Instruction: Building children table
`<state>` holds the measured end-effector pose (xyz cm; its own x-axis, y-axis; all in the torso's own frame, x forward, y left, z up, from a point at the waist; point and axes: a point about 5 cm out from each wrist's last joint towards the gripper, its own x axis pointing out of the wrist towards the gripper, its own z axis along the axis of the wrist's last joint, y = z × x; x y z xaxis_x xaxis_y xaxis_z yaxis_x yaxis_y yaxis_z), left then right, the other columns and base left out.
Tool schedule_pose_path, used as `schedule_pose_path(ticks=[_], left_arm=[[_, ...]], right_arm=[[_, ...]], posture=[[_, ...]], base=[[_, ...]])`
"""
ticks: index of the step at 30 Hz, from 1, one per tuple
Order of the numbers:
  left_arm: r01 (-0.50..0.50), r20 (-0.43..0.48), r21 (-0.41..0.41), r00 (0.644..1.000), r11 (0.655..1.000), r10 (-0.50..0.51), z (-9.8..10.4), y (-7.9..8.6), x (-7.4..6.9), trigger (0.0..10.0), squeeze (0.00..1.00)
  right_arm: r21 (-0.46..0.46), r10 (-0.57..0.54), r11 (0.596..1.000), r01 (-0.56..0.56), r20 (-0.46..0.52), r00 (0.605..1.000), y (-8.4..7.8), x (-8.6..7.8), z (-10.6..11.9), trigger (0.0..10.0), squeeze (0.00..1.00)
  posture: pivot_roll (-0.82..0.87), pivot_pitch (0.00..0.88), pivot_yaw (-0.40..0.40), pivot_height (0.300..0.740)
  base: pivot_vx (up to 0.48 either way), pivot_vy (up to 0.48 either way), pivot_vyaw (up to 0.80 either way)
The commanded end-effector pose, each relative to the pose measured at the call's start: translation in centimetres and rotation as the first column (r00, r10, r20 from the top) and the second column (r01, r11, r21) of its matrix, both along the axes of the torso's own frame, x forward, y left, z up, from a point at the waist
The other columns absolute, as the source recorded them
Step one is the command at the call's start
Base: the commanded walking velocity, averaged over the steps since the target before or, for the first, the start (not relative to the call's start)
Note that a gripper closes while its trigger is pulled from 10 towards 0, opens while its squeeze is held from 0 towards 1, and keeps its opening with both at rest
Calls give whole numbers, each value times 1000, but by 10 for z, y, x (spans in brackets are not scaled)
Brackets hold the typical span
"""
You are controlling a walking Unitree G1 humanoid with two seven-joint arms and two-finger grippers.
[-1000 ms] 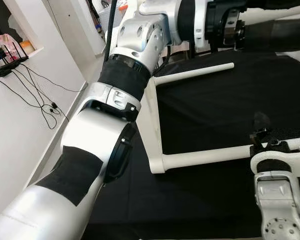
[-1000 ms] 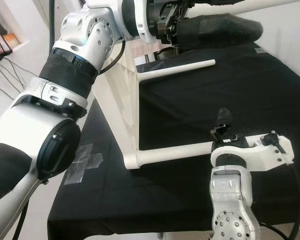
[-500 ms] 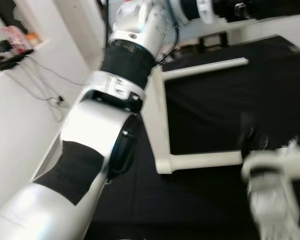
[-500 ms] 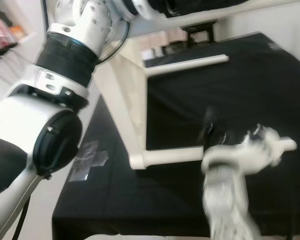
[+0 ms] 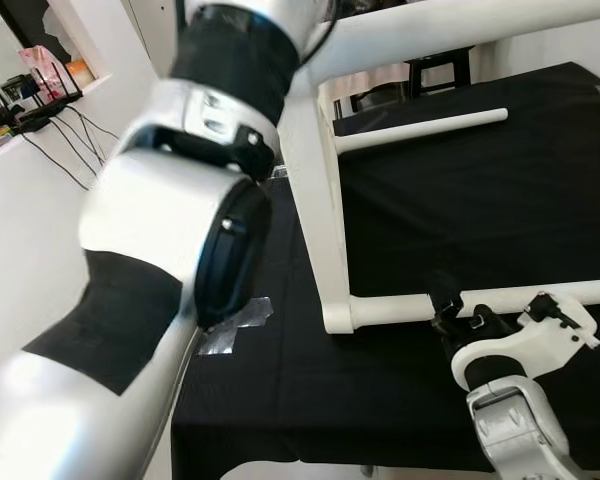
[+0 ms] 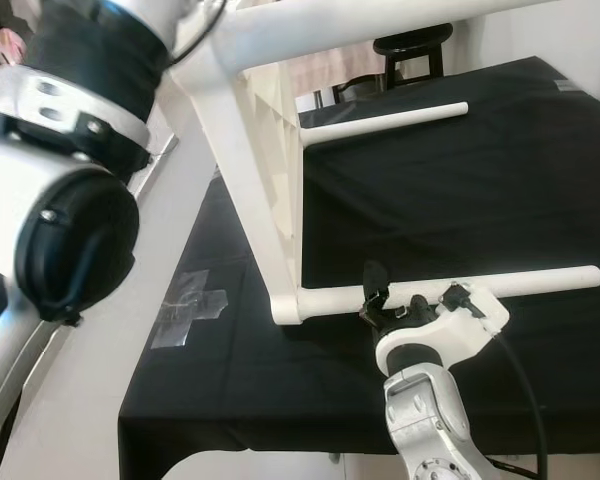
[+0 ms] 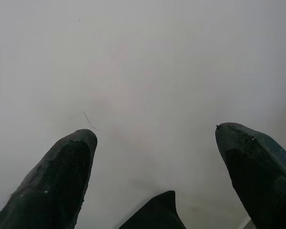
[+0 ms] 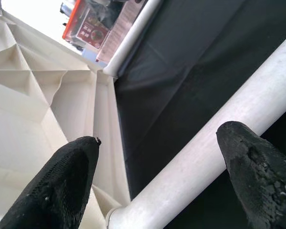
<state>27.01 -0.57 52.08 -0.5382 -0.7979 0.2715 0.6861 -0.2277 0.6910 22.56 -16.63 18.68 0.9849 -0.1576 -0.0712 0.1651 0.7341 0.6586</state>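
Head stereo pair down on table frame [image 6: 280, 190]; wrist cams close along pincers.

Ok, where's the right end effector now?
In the eye views the right end effector is low on the right, fingers open astride the nearest white table leg near its socket.

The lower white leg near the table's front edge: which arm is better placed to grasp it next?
The right. The right gripper sits open at the lower leg; the left arm reaches up and away.
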Motion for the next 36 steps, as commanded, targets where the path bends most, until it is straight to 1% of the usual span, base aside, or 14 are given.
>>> schedule_pose_path(ticks=[1,8,12,18,21,23,24,28,31,32,33,34,35,36], left_arm=[[-15,21,-38,1000,999,15,5,14,2,10000,0],[-81,49,-115,995,990,87,16,24,1,10000,0],[-375,35,-374,908,848,417,42,60,5,10000,0],[-433,14,-438,873,788,488,48,75,5,10000,0],[-512,-10,-539,798,669,603,56,116,1,10000,0],[-540,-27,-558,770,629,637,56,129,0,10000,0],[-591,-60,-567,725,574,687,51,146,2,10000,0],[-703,-160,-560,611,438,775,33,176,13,10000,0],[-703,-160,-560,611,438,775,33,176,13,10000,0],[-764,-242,-550,534,339,810,20,194,22,10000,0],[-764,-242,-550,534,339,810,20,194,22,10000,0],[-845,-347,-501,396,189,850,-9,223,35,10000,0],[-845,-347,-501,396,189,850,-9,223,35,10000,0],[-898,-431,-435,273,67,860,-39,248,41,10000,0]], right_arm=[[66,44,997,-44,6,999,16,2,-1,10000,0],[37,51,998,-52,38,998,15,6,1,10000,0],[-223,95,973,-64,133,987,6,20,16,10000,0],[-346,126,936,-67,150,981,6,24,21,10000,0],[-621,192,782,-49,165,967,13,35,28,10000,0],[-686,223,725,-54,159,962,18,38,28,10000,0],[-758,275,649,-72,145,951,25,41,27,10000,0],[-808,311,583,-85,126,942,30,45,24,10000,0],[-808,311,583,-85,126,942,30,45,24,10000,0],[-831,321,550,-84,117,940,30,46,22,10000,0],[-831,321,550,-84,117,940,30,46,22,10000,0],[-848,328,523,-84,109,939,28,49,21,10000,0],[-848,328,523,-84,109,939,28,49,21,10000,0],[-862,332,500,-85,100,938,26,51,20,10000,0]], posture=[[-175,0,213,740],[-172,0,210,740],[-154,0,202,740],[-145,0,192,740],[-117,0,172,740],[-111,0,166,740],[-98,0,157,740],[-89,0,150,740],[-89,0,150,740],[-81,0,138,740],[-81,0,138,740],[-75,0,123,740],[-75,0,123,740],[-71,0,113,740]], base=[[0,0,0],[0,0,0],[0,0,0],[0,0,0],[0,0,0],[0,0,0],[0,0,0],[0,0,0],[0,0,0],[0,0,0],[0,0,0],[0,0,0],[0,0,0],[0,0,0]])
